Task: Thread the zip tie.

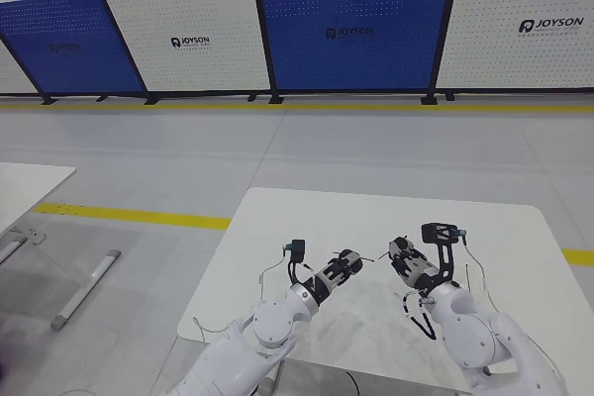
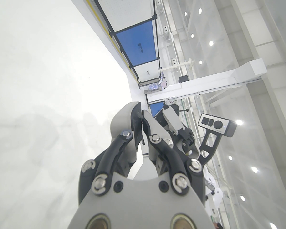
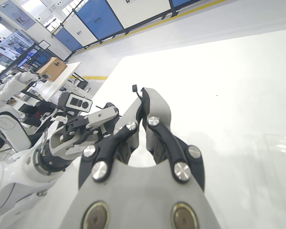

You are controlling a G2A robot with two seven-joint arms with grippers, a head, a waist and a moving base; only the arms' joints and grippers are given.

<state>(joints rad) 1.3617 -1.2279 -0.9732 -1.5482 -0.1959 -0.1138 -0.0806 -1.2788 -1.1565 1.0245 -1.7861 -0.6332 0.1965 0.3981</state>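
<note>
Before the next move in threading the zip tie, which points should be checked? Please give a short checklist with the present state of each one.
1. The right gripper is shut on the zip tie, with the head end sticking out in front: ok.
2. The left gripper holds the tail end. It is shut, but no strap can be made out in it: cannot tell.
3. The two grippers face each other above the table, near but not touching: ok.
4. The tail is lined up with the slot in the head: cannot tell.
</note>
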